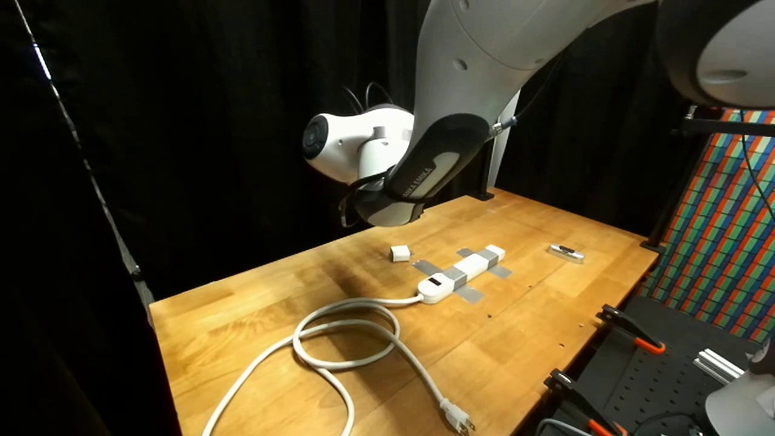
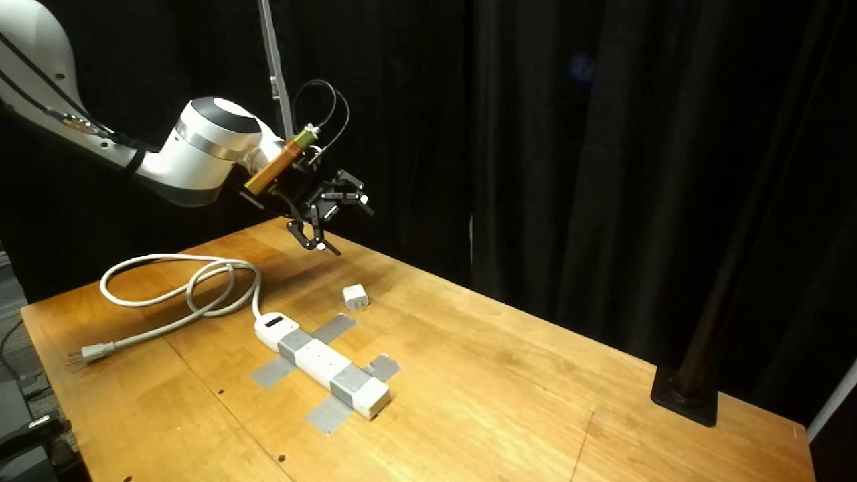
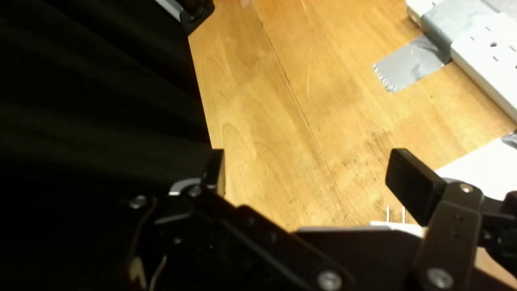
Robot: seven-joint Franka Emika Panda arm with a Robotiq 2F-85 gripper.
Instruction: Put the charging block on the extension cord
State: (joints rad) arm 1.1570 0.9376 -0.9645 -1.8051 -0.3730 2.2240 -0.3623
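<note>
The charging block [image 1: 399, 254] is a small white cube resting on the wooden table, near the cable end of the extension cord's [image 1: 472, 265] white socket strip but apart from it. In an exterior view the block [image 2: 355, 296] shows its prong side. Grey tape crosses the strip [image 2: 323, 362], and its thick white cable [image 2: 224, 268] lies in loose loops. My gripper [image 2: 349, 229] hangs above and behind the block, tilted, with its jaws wide apart. In the wrist view nothing sits between the fingers of the gripper [image 3: 311, 173]; the block [image 3: 405, 228] with two prongs peeks out low, partly hidden by the gripper.
A small silver bar with a dark piece [image 1: 566, 252] lies beyond the strip's far end. Clamps [image 1: 629, 327] grip the table's edge. A black post base [image 2: 686, 395] stands at a table corner. Dark curtains hang along the back edge.
</note>
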